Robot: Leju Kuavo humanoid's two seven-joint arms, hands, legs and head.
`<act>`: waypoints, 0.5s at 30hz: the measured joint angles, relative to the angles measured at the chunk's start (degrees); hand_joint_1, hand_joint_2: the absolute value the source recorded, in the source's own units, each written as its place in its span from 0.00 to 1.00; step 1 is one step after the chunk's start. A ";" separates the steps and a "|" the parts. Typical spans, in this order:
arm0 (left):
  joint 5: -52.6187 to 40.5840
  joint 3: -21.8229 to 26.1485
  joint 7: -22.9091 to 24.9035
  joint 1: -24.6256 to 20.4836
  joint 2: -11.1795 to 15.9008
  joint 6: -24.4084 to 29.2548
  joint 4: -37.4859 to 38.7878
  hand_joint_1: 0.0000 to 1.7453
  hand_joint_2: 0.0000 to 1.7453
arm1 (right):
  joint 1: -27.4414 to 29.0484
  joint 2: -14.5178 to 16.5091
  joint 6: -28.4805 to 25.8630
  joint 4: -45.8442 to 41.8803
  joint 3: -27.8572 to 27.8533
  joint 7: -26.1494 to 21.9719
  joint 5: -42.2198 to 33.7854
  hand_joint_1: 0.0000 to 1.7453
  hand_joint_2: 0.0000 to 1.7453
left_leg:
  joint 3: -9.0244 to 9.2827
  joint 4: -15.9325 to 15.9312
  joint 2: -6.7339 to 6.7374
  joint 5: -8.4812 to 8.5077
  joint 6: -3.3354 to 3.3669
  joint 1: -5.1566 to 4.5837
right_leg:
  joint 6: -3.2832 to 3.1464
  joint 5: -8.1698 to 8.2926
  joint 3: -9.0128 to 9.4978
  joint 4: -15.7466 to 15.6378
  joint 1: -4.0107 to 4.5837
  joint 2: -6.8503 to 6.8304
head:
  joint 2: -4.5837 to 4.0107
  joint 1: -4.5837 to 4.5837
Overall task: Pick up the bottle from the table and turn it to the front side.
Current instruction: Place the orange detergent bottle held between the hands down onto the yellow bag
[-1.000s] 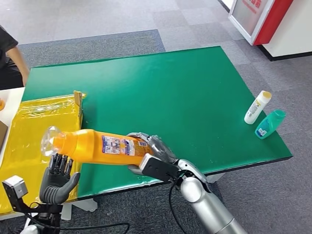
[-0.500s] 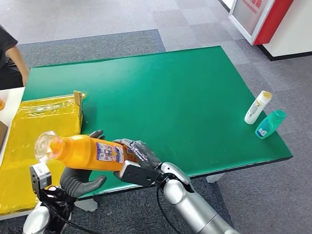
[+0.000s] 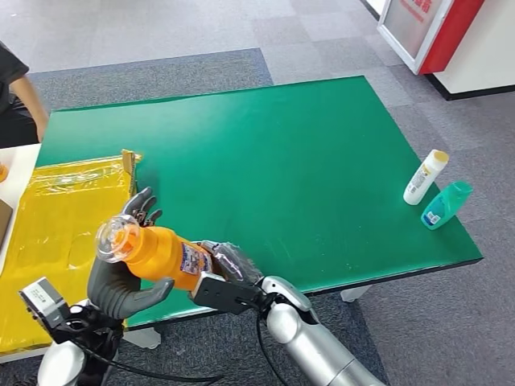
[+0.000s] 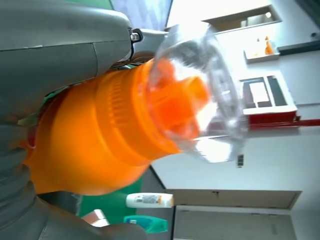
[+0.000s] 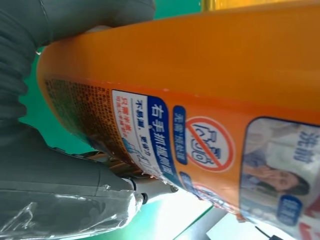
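One big green desk (image 3: 291,153) takes up most of the head view, and its near left corner is hidden behind the robot's hands. One shiny yellow sheet (image 3: 55,225) lies on the left end of the desk, and part of it is cut off at the picture's edge. One person (image 3: 18,92) sits at the far left, with just an arm and a dark sleeve showing. There are three bottles in all. The biggest is one orange bottle (image 3: 161,253), up in the air over the near left part of the desk, lying on its side with its clear cap (image 3: 115,237) pointing left. Its bottom end is hidden inside the right hand (image 3: 228,265), whose fingers wrap around it and hold it. The left hand (image 3: 118,277) cups the bottle's neck from behind and below, with its fingers (image 3: 142,205) sticking up past the cap, touching the bottle. The bottle's label (image 5: 177,140) has small writing that is hard to read. One white bottle with a yellow cap (image 3: 425,177) and one small teal bottle (image 3: 447,203) lie just beside each other near the right edge of the desk.
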 joint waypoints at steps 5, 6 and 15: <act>-0.27 0.34 -0.28 0.30 -0.61 -0.19 -1.22 1.00 1.00 | 0.06 0.20 0.10 0.75 -0.11 -0.02 0.02 1.00 1.00 | 0.00 0.00 0.00 0.00 0.00 0.00 | 0.00 0.00 0.00 0.00 0.00 0.00 | 0.00 0.01; -0.22 0.41 -0.32 0.38 -0.67 -0.30 -1.28 1.00 1.00 | 0.06 0.27 0.10 0.87 -0.11 -0.02 0.02 1.00 1.00 | 0.00 0.00 0.00 0.01 0.00 0.00 | 0.00 0.00 0.00 0.00 0.00 0.00 | 0.00 0.01; 1.95 1.05 -0.57 1.10 -0.78 -1.99 -1.33 1.00 1.00 | 0.03 0.49 0.10 1.38 -0.15 -0.07 0.07 0.00 1.00 | 0.00 0.00 0.00 0.00 0.00 0.00 | 0.00 0.00 0.00 0.00 0.00 0.00 | 0.00 0.00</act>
